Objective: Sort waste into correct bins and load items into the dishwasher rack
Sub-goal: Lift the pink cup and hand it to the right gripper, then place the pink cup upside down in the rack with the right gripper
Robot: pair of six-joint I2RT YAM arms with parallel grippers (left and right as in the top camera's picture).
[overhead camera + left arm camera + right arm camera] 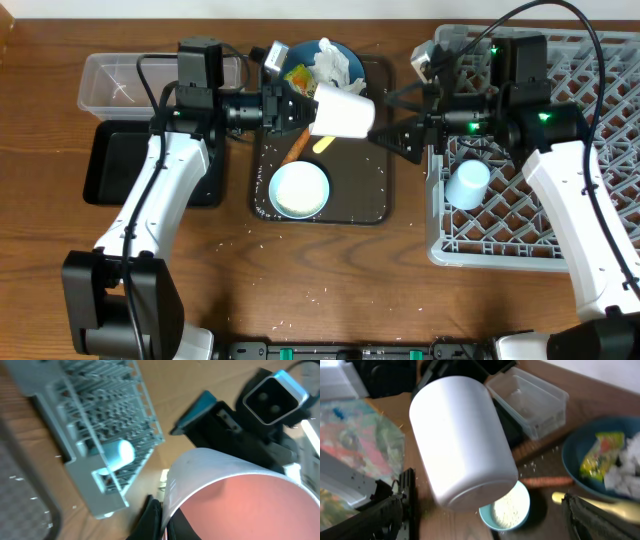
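One small white cup point(342, 112), pink inside, left of the grey pegged plastic rack point(600, 200), looks light, rigid and slippery. The left claw point(303, 108) clamps its rim; the right claw point(390, 118), spread apart, should span its base.

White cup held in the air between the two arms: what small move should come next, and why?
Probably the right gripper should ease forward around the white cup, taking its closed bottom. The left gripper holds it by the rim, bottom aimed at the open right gripper, and the dishwasher rack, already holding another cup, sits on the right arm's side.
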